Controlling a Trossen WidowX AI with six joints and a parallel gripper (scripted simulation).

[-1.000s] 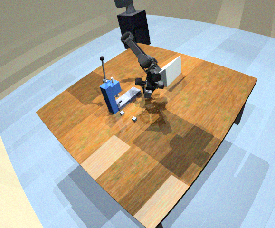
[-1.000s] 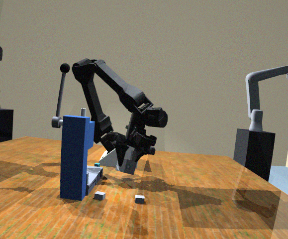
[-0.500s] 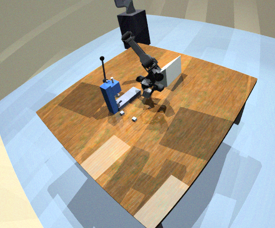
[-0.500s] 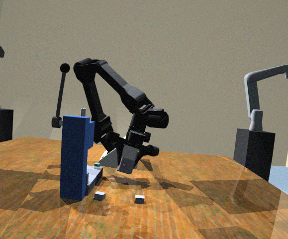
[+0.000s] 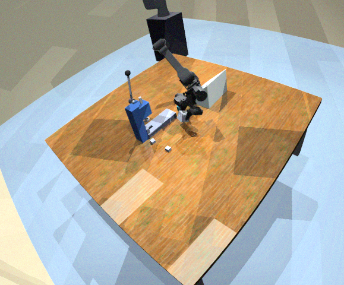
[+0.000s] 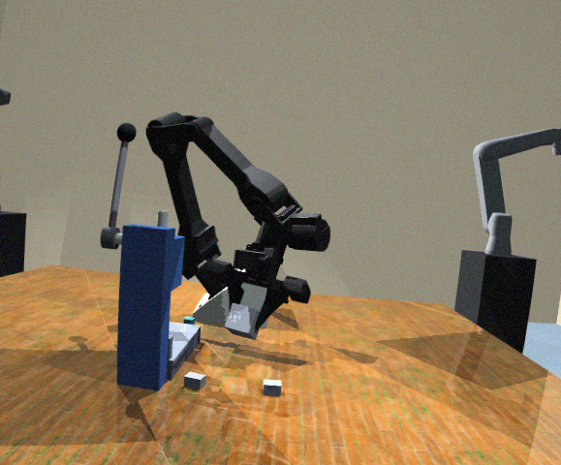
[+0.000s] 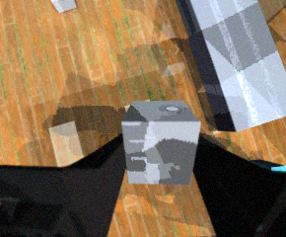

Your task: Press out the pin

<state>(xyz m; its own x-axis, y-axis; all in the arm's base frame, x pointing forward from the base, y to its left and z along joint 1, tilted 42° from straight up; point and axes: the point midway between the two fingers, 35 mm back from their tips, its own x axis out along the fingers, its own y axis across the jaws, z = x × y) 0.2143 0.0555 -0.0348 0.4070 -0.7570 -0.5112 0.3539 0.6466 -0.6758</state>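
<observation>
On the wooden worktop [image 5: 196,190] [image 6: 350,425], my tool [image 5: 186,114] [image 6: 258,305] [image 7: 157,135] grips the block [image 5: 182,116] [image 6: 241,320] [image 7: 161,148], half open. I should level it before lowering onto the bed [image 5: 163,119] [image 6: 185,340] [image 7: 261,89] beside me.

Blue press [image 5: 137,122] upright on wood table [image 5: 177,196]; lever [image 5: 129,87] raised. Gripper [image 5: 188,114] grips grey block [image 5: 182,116] beside the pale bed [image 5: 163,120]. Two small cubes [image 5: 152,141] [image 5: 167,148] lie near the press, apart. White panel [image 5: 216,88] stands behind gripper.

Around me: one plain grey-brown wall [image 6: 370,75]; one pale blue floor [image 5: 334,129]; one wood-grain table [image 5: 196,190] [image 6: 395,425] [image 7: 20,64], crossed by angular shadows; black pedestals [image 5: 169,37] [image 6: 495,294].
</observation>
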